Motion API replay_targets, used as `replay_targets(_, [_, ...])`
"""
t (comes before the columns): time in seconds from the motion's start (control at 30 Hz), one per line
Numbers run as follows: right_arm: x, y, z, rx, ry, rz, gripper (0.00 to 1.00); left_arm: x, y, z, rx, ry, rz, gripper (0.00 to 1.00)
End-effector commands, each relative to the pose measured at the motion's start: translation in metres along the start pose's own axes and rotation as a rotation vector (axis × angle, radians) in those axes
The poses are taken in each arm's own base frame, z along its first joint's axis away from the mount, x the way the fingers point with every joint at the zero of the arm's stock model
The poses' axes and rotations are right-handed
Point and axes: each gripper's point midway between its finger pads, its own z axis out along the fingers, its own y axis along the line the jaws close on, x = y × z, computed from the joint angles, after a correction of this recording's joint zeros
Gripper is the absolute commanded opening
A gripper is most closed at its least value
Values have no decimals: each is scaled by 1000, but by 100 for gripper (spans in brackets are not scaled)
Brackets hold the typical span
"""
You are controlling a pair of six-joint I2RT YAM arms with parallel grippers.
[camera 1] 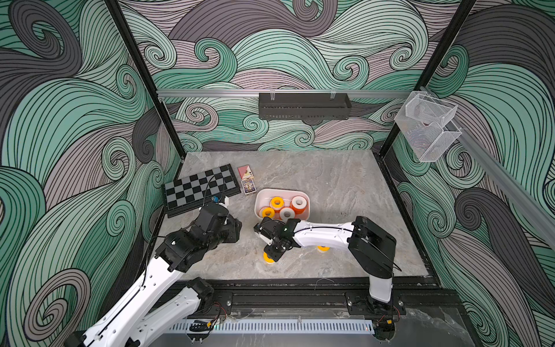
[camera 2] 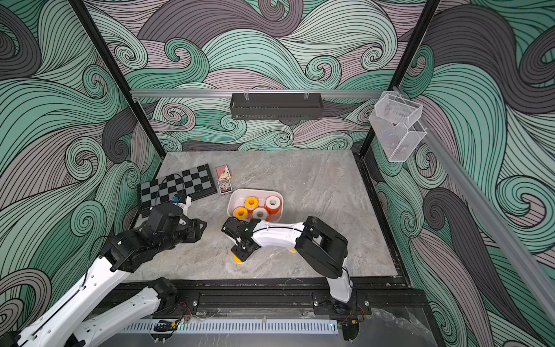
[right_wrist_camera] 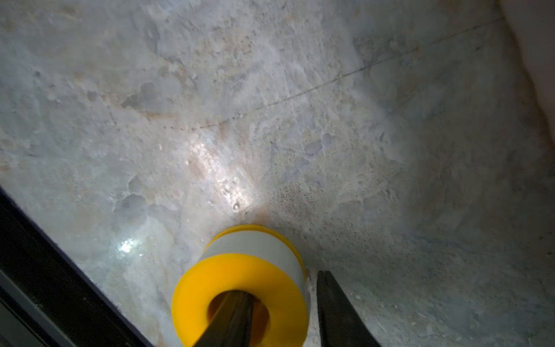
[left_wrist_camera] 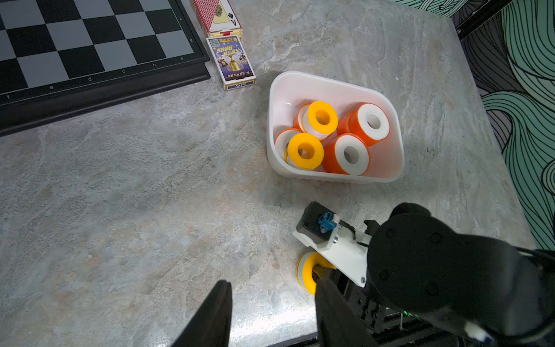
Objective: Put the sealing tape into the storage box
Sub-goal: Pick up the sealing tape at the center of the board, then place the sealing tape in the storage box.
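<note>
At the lower centre of the right wrist view, the right claw point(right_wrist_camera: 282, 282) is straddling the wall of a yellow sealing tape roll point(right_wrist_camera: 243, 270) resting on the desk point(right_wrist_camera: 270, 120). One finger is sitting inside the centre hole and the other is standing just outside the white band with a sliver of gap, so the jaws are open and gripping nothing yet. I judge the pinch should seat deep on the wall before any lift, or the round roll may pivot out. The storage box point(left_wrist_camera: 330, 80), right of centre in the left wrist view, is holding several rolls, so its bare upper-left corner looks the best target. The left claw point(left_wrist_camera: 271, 284) is hanging open and empty. Another yellow roll point(camera 1: 322, 248) is peeking from under the right arm.
</note>
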Motion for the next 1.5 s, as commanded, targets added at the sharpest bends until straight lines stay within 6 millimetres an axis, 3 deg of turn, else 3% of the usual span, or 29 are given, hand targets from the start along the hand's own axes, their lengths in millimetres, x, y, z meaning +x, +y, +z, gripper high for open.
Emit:
replay_targets(0.0, [3, -4, 5, 13, 26, 11, 35, 2, 4, -2, -14, 3, -4, 49])
replay_targets(0.23, [-3, -6, -12, 6, -18, 21, 23, 3, 4, -2, -14, 0, -6, 49])
replay_targets(0.43, [-15, -15, -51, -51, -106, 70, 20, 2, 4, -3, -11, -5, -8, 49])
replay_targets(0.57, [-28, -37, -85, -60, -181, 115, 20, 2, 5, -5, -12, -13, -10, 49])
replay_targets(0.8, [-68, -98, -131, -94, -274, 261, 20, 3, 5, -4, -13, -9, -12, 49])
replay_targets(1.07, [-110, -151, -119, -65, -226, 357, 21, 2, 7, -4, -24, -11, -10, 49])
replay_targets(1.23, [-125, -165, -102, -48, -174, 365, 21, 2, 7, -4, -25, -10, -11, 49])
replay_targets(1.47, [-126, -175, -77, -42, -116, 377, 22, 3, 7, -4, -25, -9, -10, 49])
